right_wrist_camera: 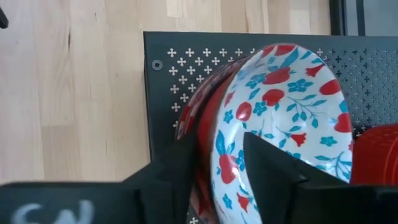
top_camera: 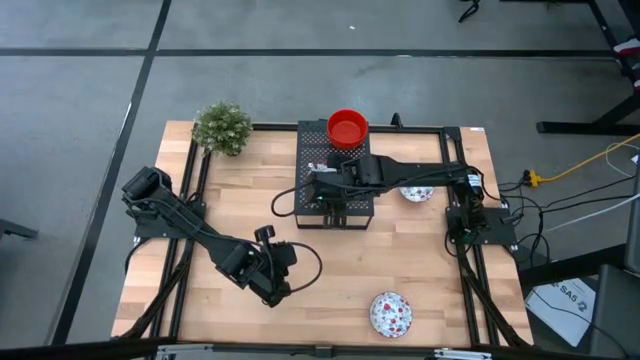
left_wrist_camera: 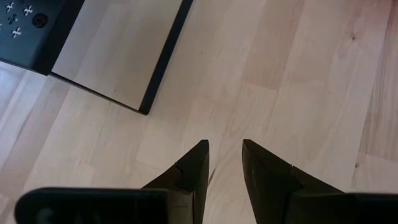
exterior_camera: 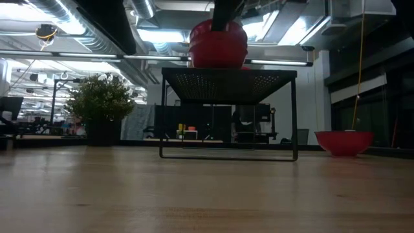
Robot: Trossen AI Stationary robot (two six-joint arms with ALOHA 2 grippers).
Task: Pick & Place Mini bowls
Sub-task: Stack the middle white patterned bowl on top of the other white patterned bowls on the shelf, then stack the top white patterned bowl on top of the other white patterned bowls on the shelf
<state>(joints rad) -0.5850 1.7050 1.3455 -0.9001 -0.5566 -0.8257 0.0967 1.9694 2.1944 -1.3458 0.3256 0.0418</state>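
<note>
On the black perforated box (top_camera: 335,205) a nested stack of mini bowls (right_wrist_camera: 205,124) stands tilted on edge. A white floral bowl (right_wrist_camera: 292,106) faces my right gripper (right_wrist_camera: 217,143). That gripper is open, one finger inside the floral bowl and one outside the stack. A red bowl (top_camera: 347,127) sits at the box's far end. Another floral bowl (top_camera: 416,192) rests on the table right of the box, and a third (top_camera: 390,313) near the front edge. My left gripper (left_wrist_camera: 225,155) hangs open over bare wood at the front left. My right gripper comes at the tilted stack slanting down from the table's right, astride the floral bowl's rim (right_wrist_camera: 224,155). One finger (right_wrist_camera: 267,168) is in the bowl's hollow, the other (right_wrist_camera: 180,174) outside the red bowls. I cannot tell whether either finger touches them.
A small green plant (top_camera: 222,128) stands at the far left corner. Black frame rails (top_camera: 190,190) run along the table's left, far and right sides. Bare wood lies between the box and the front edge.
</note>
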